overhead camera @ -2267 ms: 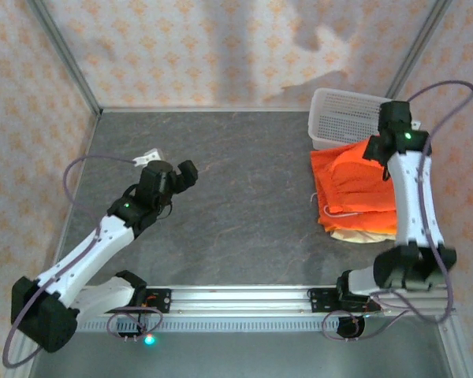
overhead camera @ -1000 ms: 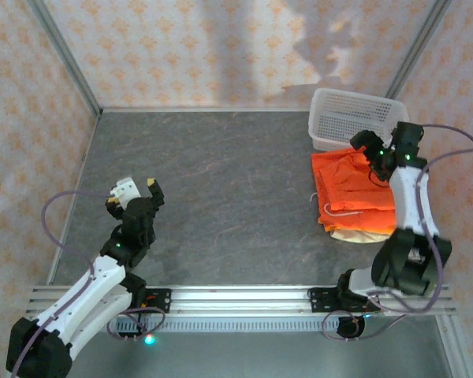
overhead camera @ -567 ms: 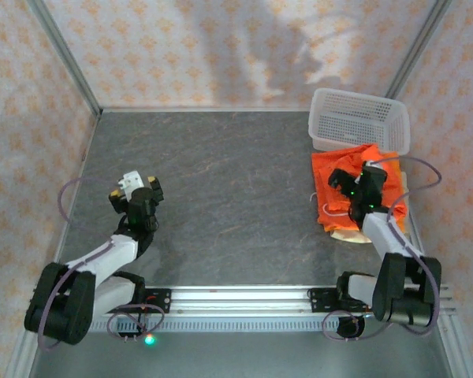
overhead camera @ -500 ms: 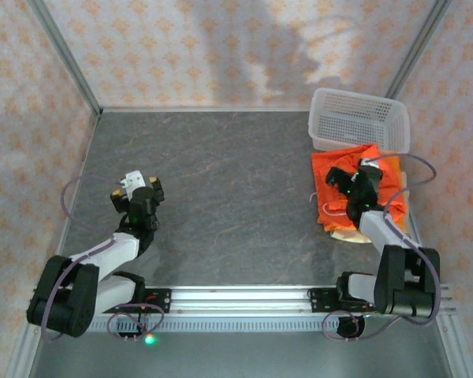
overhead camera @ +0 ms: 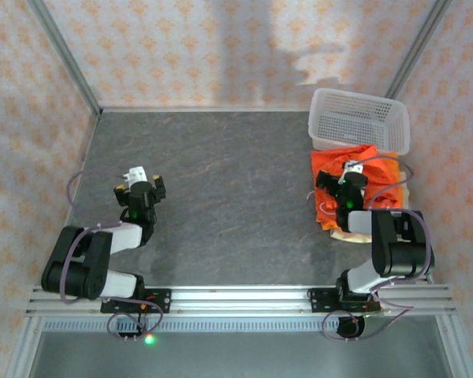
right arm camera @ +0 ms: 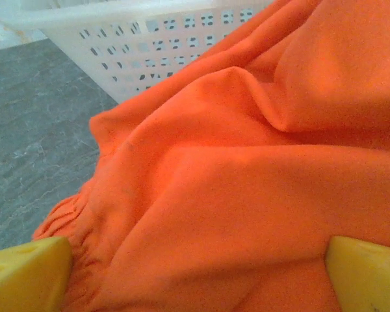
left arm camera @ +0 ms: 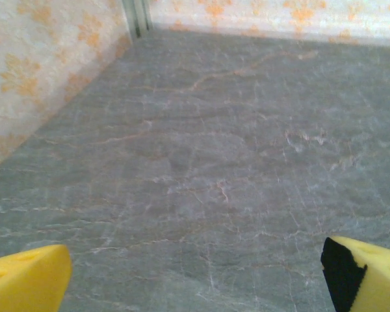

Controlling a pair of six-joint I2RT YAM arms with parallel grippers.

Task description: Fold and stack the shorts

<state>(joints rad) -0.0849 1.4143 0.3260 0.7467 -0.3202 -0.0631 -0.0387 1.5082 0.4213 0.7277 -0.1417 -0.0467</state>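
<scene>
basket (overhead camera: 359, 120): white mesh, far right | table (overhead camera: 236, 189): grey stone-look

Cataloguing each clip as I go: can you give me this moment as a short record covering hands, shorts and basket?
left hand: open, holding nothing, over bare table
right hand: open, low over the orange shorts, nothing gripped
shorts: orange pairs piled on a beige pair, right side of table
basket: white mesh, just behind the pile
fold state: top orange pair rumpled
</scene>
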